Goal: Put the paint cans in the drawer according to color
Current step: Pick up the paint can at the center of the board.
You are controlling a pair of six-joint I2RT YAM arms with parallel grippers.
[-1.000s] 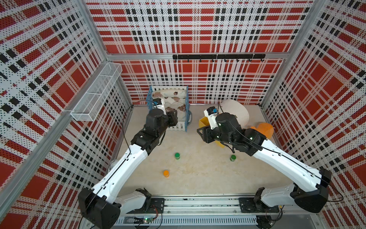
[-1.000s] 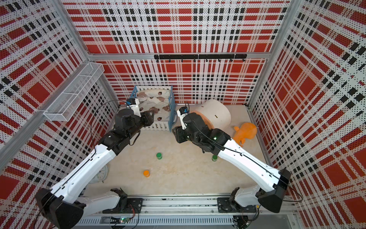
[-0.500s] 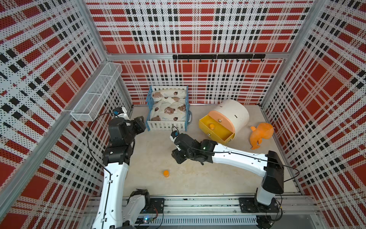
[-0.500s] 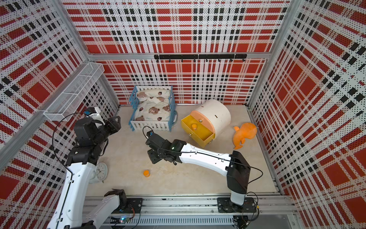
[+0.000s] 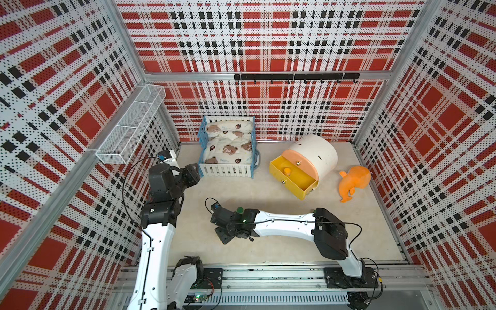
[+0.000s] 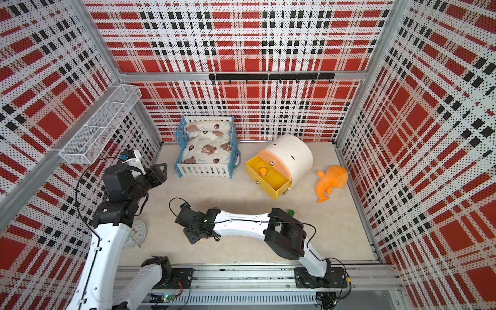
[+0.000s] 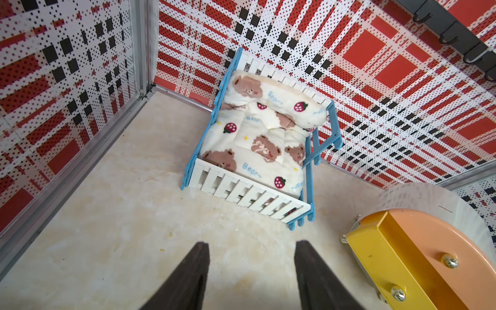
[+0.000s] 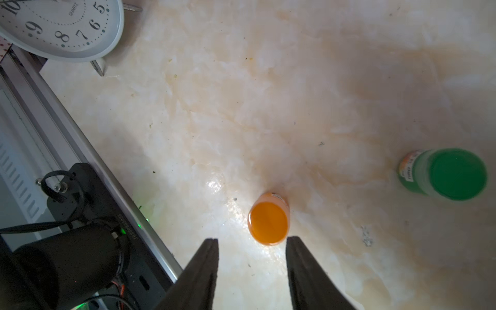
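Glossy marbled tabletop (image 8: 241, 107), quilted cloth bedding (image 7: 257, 139), perforated metal walls (image 5: 268, 40).
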